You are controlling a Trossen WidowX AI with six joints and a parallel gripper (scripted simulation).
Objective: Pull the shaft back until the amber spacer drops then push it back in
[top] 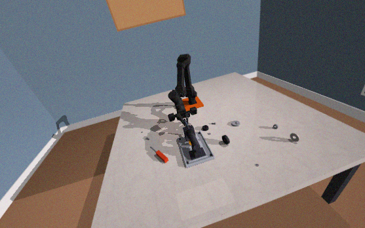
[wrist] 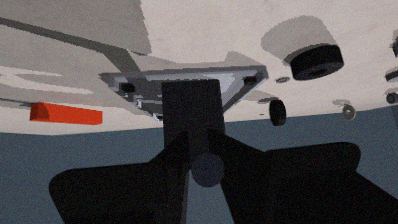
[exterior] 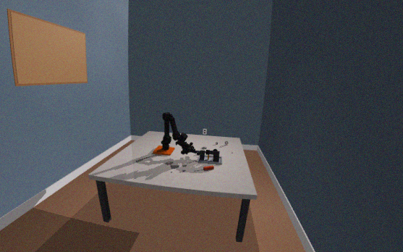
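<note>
My gripper (top: 185, 123) (exterior: 197, 152) (wrist: 197, 135) is shut on the near end of the shaft, whose round dark end (wrist: 207, 170) shows between the fingers. The shaft (exterior: 209, 152) runs over a near dark support (exterior: 202, 156) (wrist: 192, 105) towards the big housing block (top: 197, 153) (exterior: 216, 156). These stand on a grey base tray (top: 200, 162) (exterior: 211, 162) (wrist: 220, 71). An amber spacer (top: 190, 143) (exterior: 208, 157) shows between the support and the housing; whether it hangs on the shaft is too small to tell. Other spacers and the shaft's far end cannot be made out.
A red-handled screwdriver (top: 162, 156) (exterior: 208, 168) (wrist: 67, 114) lies left of the tray. Right of it are a black wheel (top: 225, 139) (wrist: 277, 112), another black wheel (top: 205, 128) (wrist: 316, 63) and several grey rings and small parts. The arm stands on an orange plate (top: 199, 103) (exterior: 169, 150).
</note>
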